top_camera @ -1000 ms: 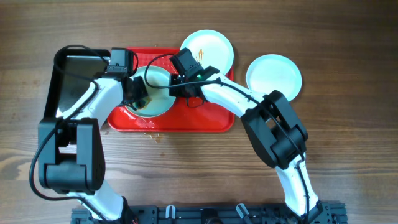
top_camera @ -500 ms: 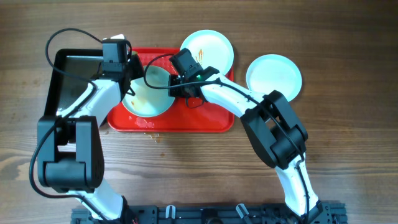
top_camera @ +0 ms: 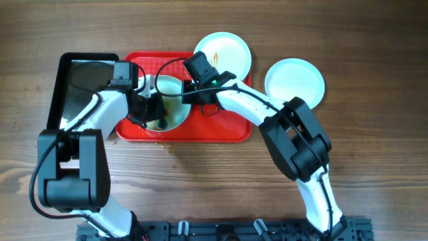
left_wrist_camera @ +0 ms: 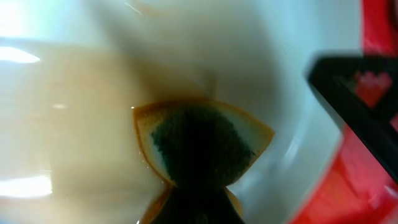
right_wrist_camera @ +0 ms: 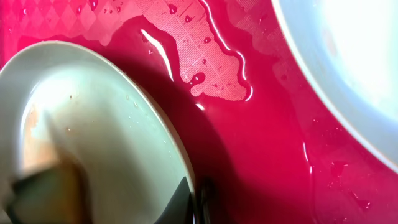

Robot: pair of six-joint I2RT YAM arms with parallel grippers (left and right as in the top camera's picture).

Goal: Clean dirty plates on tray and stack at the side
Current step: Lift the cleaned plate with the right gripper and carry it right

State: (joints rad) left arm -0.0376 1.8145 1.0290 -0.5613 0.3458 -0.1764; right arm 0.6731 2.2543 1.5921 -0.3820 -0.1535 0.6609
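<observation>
White arms (top_camera: 244, 100), black joints, cables (top_camera: 167, 63)

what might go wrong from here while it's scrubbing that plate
1. The right jaws pinch only the rim of the plate; pressure from the sponge might lever it loose.
2. The tray is wet, with puddles, so the plate could slide while being scrubbed.
3. The streaked plate overhangs the tray's far edge; a nudge from the right arm might tip it off.
</observation>
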